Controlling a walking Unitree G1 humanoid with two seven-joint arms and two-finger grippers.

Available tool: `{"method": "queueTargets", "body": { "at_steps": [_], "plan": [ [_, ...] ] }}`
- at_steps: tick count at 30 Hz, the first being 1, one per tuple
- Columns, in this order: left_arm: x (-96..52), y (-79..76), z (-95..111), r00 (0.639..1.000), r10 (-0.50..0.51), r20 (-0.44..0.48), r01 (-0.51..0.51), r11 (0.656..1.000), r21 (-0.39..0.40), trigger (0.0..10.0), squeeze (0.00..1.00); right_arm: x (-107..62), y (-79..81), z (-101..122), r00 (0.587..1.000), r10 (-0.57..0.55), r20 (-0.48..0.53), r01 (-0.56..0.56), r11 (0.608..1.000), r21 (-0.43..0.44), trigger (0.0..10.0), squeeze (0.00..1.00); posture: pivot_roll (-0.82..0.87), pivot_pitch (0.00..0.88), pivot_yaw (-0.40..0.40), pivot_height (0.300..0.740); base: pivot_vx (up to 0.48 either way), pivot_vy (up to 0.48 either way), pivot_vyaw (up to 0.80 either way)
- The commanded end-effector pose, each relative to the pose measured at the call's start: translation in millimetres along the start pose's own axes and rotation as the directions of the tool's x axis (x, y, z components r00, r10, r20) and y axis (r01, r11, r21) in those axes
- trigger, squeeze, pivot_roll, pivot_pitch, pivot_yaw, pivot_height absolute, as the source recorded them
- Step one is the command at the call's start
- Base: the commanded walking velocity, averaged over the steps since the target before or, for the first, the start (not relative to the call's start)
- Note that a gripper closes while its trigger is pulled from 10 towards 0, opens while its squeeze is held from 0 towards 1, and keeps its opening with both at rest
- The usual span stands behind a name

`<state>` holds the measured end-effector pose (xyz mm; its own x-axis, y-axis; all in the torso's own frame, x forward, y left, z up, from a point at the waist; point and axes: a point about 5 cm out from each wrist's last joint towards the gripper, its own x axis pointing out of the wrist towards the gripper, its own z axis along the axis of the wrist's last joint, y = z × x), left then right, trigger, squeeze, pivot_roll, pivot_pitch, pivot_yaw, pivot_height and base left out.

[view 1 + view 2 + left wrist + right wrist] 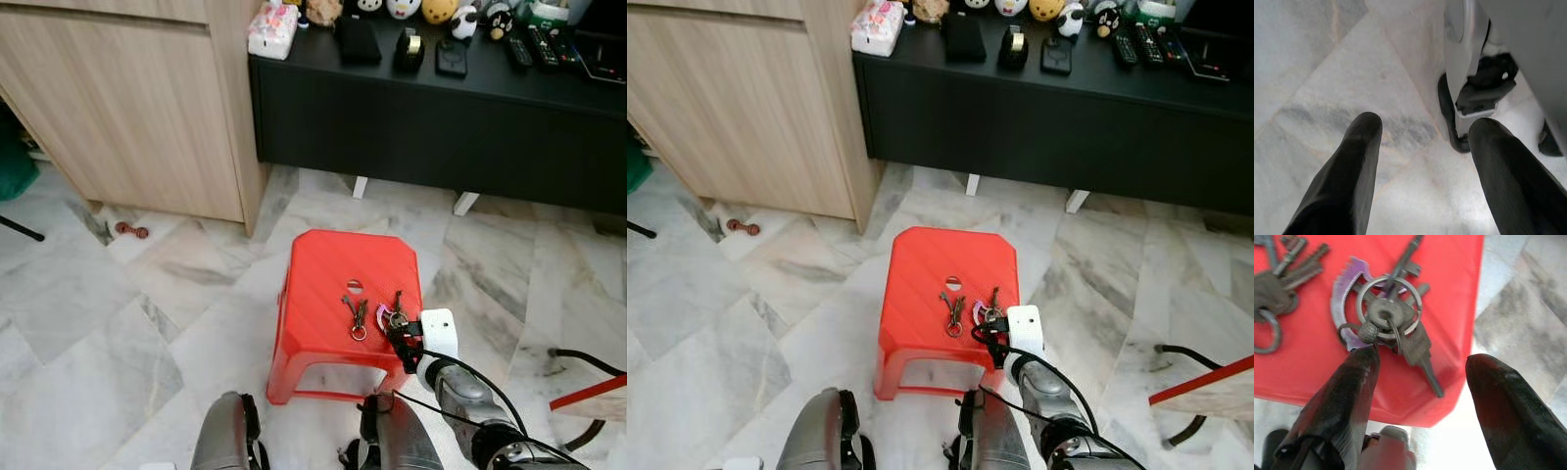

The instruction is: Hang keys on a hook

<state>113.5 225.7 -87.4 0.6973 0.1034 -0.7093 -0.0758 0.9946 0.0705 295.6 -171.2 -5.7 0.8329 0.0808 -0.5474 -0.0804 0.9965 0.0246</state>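
Observation:
A red plastic stool (333, 264) stands on the marble floor with two key bunches on its top. The right bunch (1388, 318) has a purple tag, a steel ring and several keys, and lies near the stool's right front edge (394, 313). The other bunch (358, 315) lies just left of it. My right gripper (404, 343) is open at the stool's front right corner. One of its fingertips (1359, 367) touches the ring's small ball, and the other hangs past the stool's edge over the floor. My left gripper (1420, 166) hangs open above the floor by my leg.
A black low console (441, 108) with remotes, toys and boxes stands behind the stool. A wooden cabinet (127, 98) is at the back left, with a small red object (131, 231) on the floor by it. A red-edged board (593, 397) with curved black tube legs stands at the right.

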Motion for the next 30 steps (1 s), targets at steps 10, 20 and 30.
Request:
{"method": "queueTargets", "body": {
  "at_steps": [10,20,30],
  "plan": [
    [-12.3,-26.1,-28,0.989,-0.113,-0.093,0.115,0.993,0.012,10.0,0.0,-1.1,-2.9,-6,0.999,-0.006,-0.043,0.006,1.0,-0.001,0.7,0.0,0.06,0.279,-0.118,0.619,0.0,0.0,0.0],
    [-14.1,-25.1,-30,0.988,-0.111,-0.105,0.114,0.993,0.023,10.0,0.0,-0.2,3.4,-7,0.999,0.016,-0.048,-0.016,1.0,0.0,0.0,0.0,0.07,0.281,-0.116,0.619,0.0,0.0,0.0],
    [-14.3,-25.9,-32,0.987,-0.109,-0.118,0.114,0.993,0.029,10.0,0.0,0.1,9.0,-5,0.998,0.06,-0.023,-0.06,0.998,-0.008,0.0,0.0,0.07,0.278,-0.117,0.619,0.0,0.0,0.0]
  ]
}}
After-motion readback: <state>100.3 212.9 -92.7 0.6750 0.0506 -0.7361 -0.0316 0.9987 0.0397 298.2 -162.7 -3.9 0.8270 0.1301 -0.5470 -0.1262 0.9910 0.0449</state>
